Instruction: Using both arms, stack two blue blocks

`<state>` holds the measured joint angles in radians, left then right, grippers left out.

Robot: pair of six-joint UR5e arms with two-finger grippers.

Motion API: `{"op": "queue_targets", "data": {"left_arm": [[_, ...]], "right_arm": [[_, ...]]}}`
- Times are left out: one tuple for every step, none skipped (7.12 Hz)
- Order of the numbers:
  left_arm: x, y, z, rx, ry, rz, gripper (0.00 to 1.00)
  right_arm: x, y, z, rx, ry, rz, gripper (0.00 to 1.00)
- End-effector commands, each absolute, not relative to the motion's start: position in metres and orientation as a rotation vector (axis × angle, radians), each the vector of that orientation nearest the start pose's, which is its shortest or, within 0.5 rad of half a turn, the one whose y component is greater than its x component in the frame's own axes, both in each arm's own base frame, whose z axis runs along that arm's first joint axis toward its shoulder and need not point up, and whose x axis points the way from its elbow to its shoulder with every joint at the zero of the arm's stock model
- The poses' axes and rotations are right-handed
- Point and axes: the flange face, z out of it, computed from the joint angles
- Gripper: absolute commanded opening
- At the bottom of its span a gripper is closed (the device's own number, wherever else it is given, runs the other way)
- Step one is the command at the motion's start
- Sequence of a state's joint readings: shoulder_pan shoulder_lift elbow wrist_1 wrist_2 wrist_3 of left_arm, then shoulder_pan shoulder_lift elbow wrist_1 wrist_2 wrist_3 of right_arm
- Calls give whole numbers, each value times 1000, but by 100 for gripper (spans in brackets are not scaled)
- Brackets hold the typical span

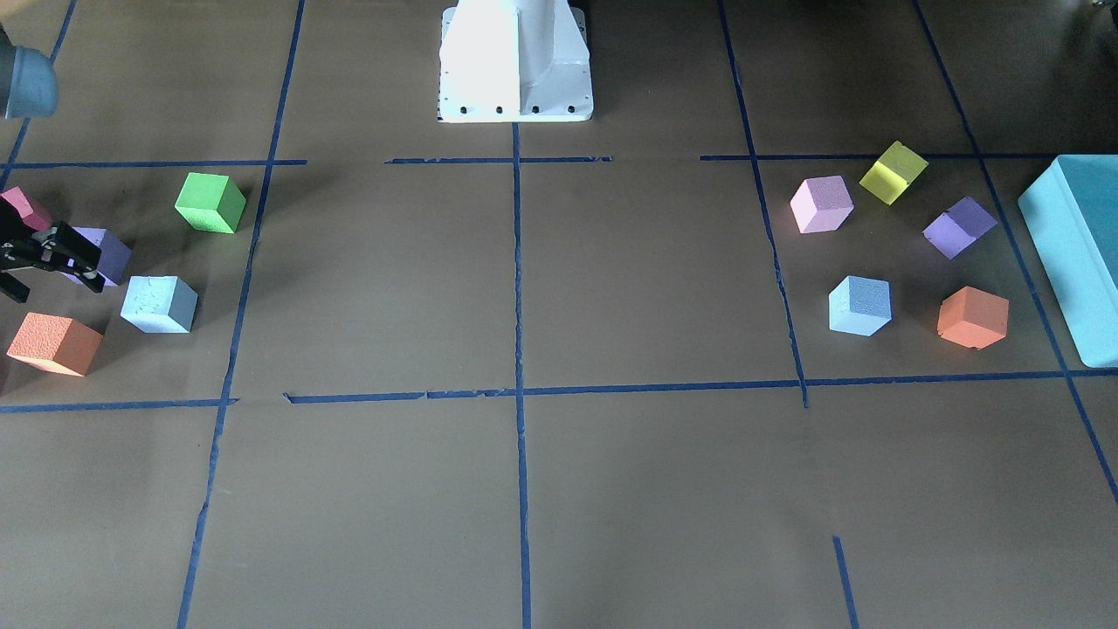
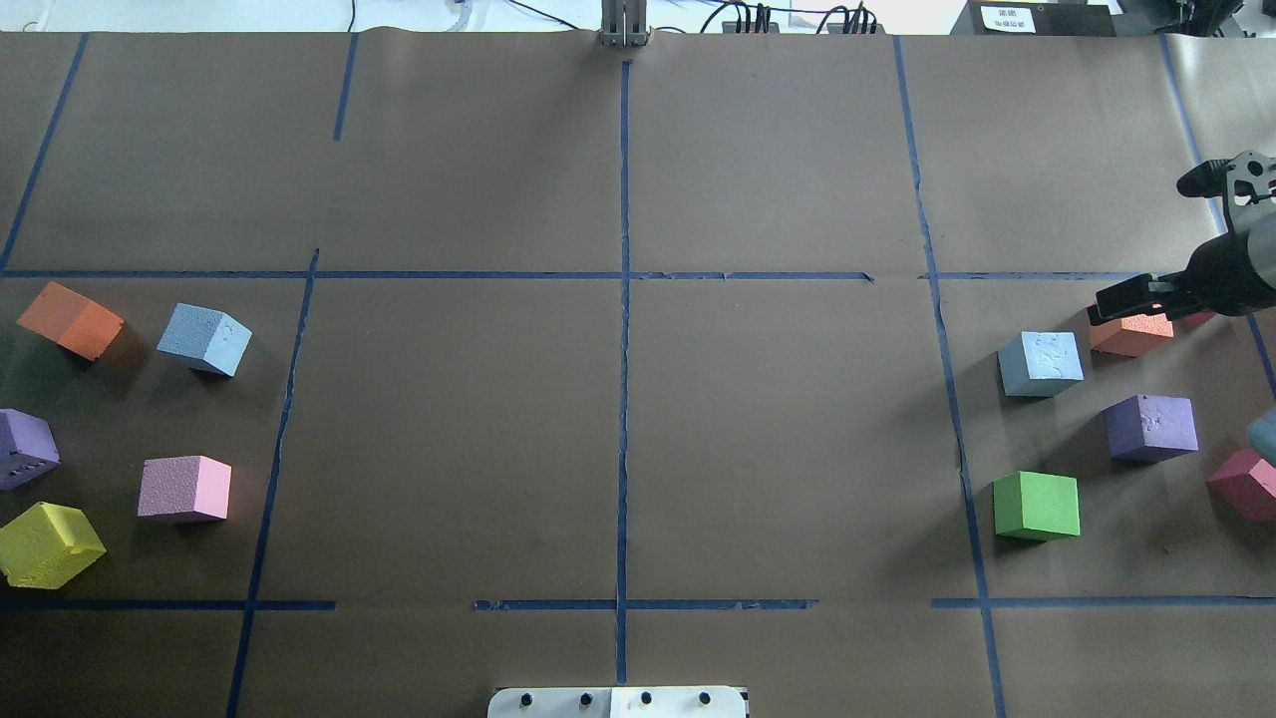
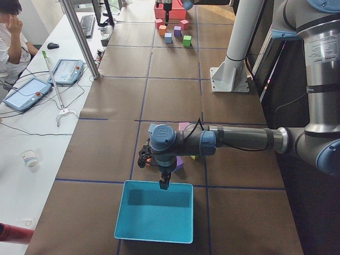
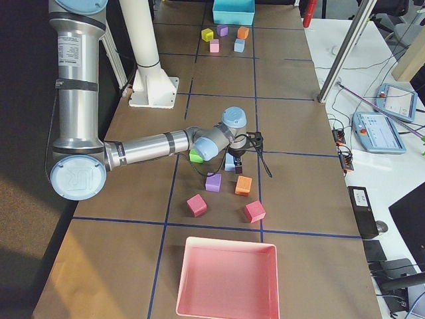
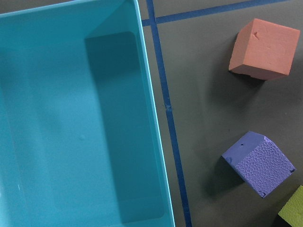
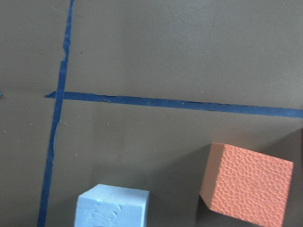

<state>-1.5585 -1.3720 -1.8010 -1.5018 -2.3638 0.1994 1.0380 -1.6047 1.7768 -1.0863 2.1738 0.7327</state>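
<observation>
One light blue block [image 2: 1040, 364] lies on the robot's right side; it also shows in the front view [image 1: 159, 304] and at the bottom of the right wrist view [image 6: 111, 207]. The other blue block [image 2: 204, 339] lies on the left side, also in the front view [image 1: 860, 306]. My right gripper [image 2: 1102, 304] is open and empty, above the orange cube [image 2: 1131, 334] just right of the near blue block; it shows in the front view [image 1: 54, 281]. My left gripper [image 3: 159, 172] shows only in the left side view, over the teal box's [image 3: 156, 212] rim; I cannot tell if it is open.
Green [image 2: 1037, 506], purple [image 2: 1151, 427] and pink-red [image 2: 1244, 484] cubes surround the right blue block. Orange [image 2: 70, 319], purple [image 2: 25, 449], pink [image 2: 184, 489] and yellow [image 2: 48, 543] cubes surround the left one. A pink tray [image 4: 226, 279] stands at the right end.
</observation>
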Motion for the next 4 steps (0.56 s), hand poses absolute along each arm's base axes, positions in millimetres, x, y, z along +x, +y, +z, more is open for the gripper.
{"op": "queue_targets", "data": {"left_arm": [[-57,-404,640,38,797,185,100],[-57,-404,641,37,797,184,100],[-57,-404,641,37,797,184,100],[-57,-404,641,37,797,184,100]], "right_arm": [[-236,-469,511,188,-828,8,100],[-244,-466,512,186,-820,-4,100],[-249,-463,513,182,-819,-13,100],[-254,-460,515,175,-816,-22,100]]}}
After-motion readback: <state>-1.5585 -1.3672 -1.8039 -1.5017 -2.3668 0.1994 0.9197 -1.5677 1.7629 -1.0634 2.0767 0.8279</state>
